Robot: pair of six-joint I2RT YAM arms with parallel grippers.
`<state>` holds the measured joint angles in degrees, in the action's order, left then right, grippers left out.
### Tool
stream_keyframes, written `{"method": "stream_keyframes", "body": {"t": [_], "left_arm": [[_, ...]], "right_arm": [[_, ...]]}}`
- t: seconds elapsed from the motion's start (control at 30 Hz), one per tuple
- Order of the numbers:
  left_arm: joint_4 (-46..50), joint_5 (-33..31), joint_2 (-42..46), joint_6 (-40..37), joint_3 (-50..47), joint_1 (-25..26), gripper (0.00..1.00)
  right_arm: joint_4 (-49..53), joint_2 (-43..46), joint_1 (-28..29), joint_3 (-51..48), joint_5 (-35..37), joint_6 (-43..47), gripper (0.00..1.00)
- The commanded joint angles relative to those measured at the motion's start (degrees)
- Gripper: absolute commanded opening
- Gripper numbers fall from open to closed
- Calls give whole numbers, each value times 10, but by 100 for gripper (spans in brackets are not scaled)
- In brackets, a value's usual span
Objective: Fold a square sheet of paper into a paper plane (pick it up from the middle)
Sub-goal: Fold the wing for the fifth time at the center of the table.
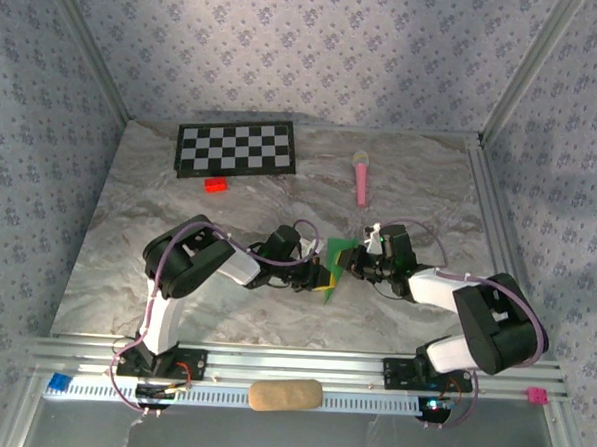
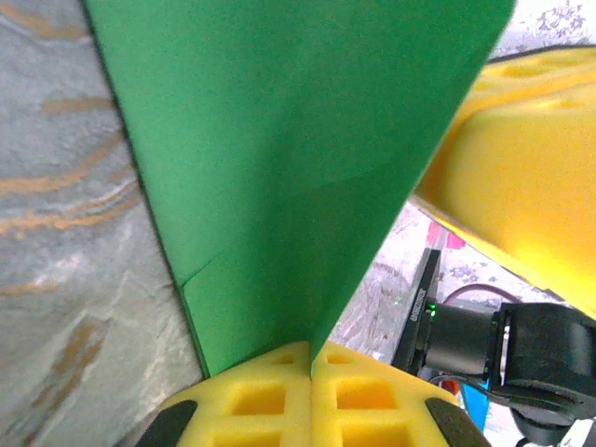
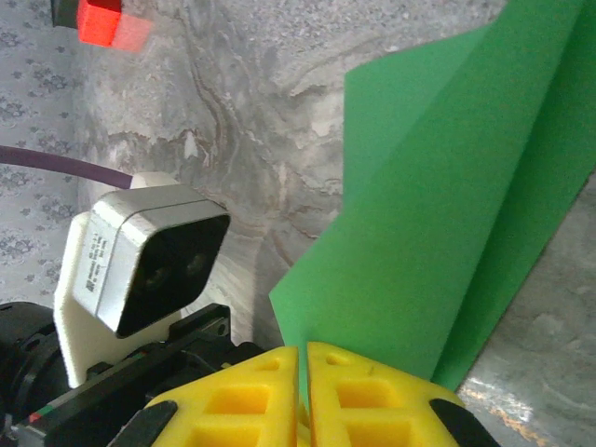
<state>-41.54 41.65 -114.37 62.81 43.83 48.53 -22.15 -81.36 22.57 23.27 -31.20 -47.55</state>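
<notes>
The square sheet of paper point(image 1: 335, 255) is bright green, folded along a crease, and held up off the marble table by my left arm. In the left wrist view the sheet point(image 2: 279, 158) rises as a broad folded wedge from my left gripper point(image 2: 310, 361), whose yellow pads are shut on its lower tip. In the right wrist view the sheet point(image 3: 447, 205) runs down close to the narrow slit of my right gripper point(image 3: 303, 363), which is part open. From above, the left gripper point(image 1: 321, 277) and right gripper point(image 1: 354, 258) meet at the sheet. It is broad flaps, not a narrow paper plane.
A black-and-white checkerboard point(image 1: 235, 148) lies at the back left with a small red block point(image 1: 216, 185) in front of it. A pink microphone toy point(image 1: 362, 177) lies back right. A tan oblong pad point(image 1: 285, 394) sits on the near rail. Patterned walls enclose the table.
</notes>
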Motion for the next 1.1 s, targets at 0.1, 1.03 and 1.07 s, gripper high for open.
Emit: {"method": "stream_keyframes", "body": {"t": [0.1, 1.03, 1.07], "left_arm": [[-48, 15, -22, 32, -15, -10, 0], [-4, 6, -42, 54, -23, -26, 0], [0, 7, -42, 53, -23, -27, 0]], "right_arm": [[-28, -25, -9, 6, -17, -7, 12], [-34, -75, -31, 29, -30, 4, 13], [-34, -76, -30, 29, -30, 4, 13]]}}
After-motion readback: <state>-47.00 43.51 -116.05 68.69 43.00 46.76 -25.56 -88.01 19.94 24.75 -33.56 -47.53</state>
